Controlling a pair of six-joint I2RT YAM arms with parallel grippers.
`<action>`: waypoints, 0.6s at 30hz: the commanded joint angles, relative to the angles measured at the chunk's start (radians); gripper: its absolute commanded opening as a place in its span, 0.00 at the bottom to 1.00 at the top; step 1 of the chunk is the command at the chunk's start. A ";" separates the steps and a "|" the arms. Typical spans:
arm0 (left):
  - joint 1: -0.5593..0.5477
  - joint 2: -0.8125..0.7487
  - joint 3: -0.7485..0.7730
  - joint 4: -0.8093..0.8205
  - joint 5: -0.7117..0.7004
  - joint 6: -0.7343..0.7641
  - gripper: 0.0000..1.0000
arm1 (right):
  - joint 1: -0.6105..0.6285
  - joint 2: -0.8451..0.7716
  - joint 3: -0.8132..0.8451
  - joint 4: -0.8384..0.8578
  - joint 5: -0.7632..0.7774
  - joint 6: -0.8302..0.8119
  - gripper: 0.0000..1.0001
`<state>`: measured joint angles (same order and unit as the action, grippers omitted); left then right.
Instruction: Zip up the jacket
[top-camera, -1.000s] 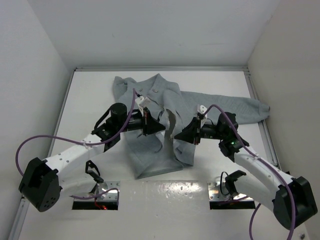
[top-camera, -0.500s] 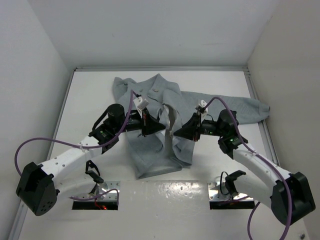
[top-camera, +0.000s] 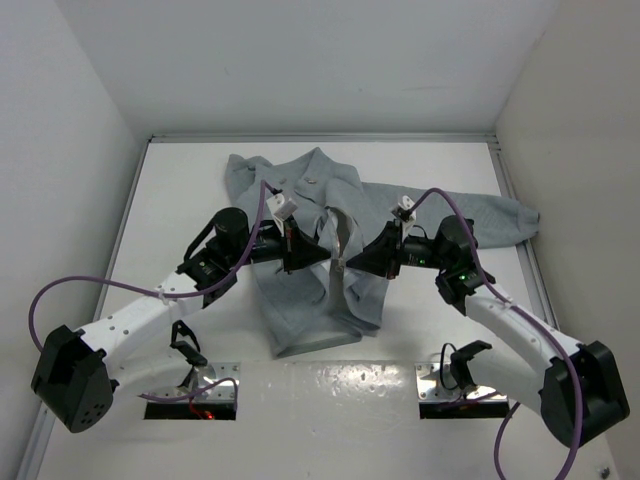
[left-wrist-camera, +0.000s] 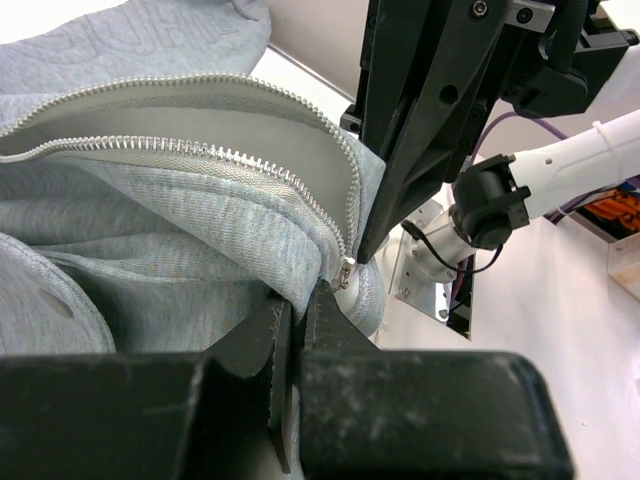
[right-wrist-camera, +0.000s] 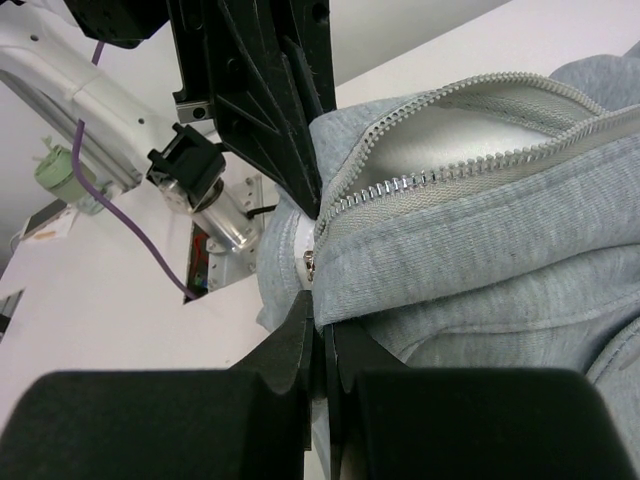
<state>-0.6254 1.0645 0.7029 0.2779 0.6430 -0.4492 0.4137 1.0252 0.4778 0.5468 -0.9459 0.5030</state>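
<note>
White table (top-camera: 180, 195), light grey jacket (top-camera: 300, 315) lying across its far middle, 1 sleeve stretched rightward

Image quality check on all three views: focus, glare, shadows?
Top external: sharp, with even light and soft shadows; mild glare on the near edge of the white table. Left wrist: the zipper teeth of the light grey soft fabric jacket are crisp, while the left gripper is a defocused dark mass. Right wrist: the same, with crisp teeth and a blurred right gripper.
</note>
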 joint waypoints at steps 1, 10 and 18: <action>-0.023 -0.032 0.044 0.075 0.024 0.017 0.00 | -0.004 0.001 0.059 0.079 -0.025 0.009 0.00; -0.023 -0.023 0.044 0.093 0.024 0.007 0.00 | -0.001 0.015 0.062 0.082 -0.031 0.015 0.00; -0.023 -0.014 0.053 0.093 0.024 -0.002 0.00 | 0.002 0.013 0.059 0.077 -0.030 0.015 0.00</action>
<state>-0.6308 1.0645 0.7059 0.2787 0.6418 -0.4530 0.4145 1.0424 0.4862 0.5495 -0.9546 0.5167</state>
